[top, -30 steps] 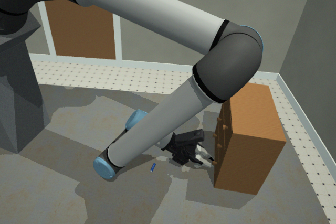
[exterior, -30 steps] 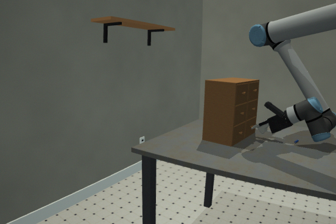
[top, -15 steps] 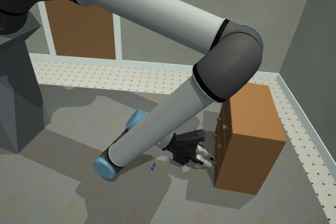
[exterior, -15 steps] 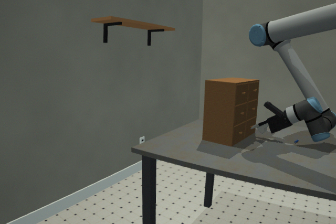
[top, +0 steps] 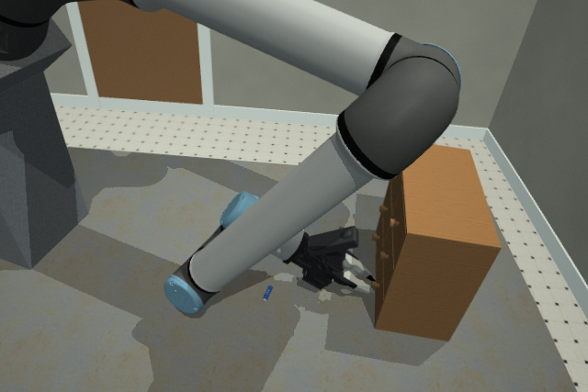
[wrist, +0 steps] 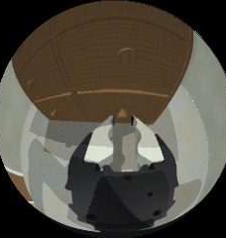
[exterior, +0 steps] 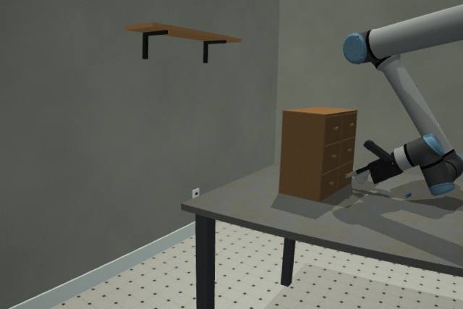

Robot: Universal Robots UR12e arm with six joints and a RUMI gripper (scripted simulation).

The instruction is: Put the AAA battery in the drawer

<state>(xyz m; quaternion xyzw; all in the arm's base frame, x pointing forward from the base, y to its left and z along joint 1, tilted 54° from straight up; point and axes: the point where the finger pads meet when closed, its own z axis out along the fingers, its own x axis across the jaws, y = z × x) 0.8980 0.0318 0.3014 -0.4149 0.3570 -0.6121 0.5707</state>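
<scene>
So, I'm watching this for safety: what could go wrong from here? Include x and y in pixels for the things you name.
The gripper (top: 370, 284) (exterior: 349, 176) (wrist: 122, 116) has its fingertips around a bottom-row knob (top: 375, 285) (wrist: 122, 114) without gripping it, so closing off-centre might nudge the chest (top: 436, 283) (exterior: 301, 152) (wrist: 103, 55). With no stops, a long pull could bring the drawer right out. The battery (top: 267, 293) (exterior: 408, 195) lies loose on the robot's side and might get knocked.
</scene>
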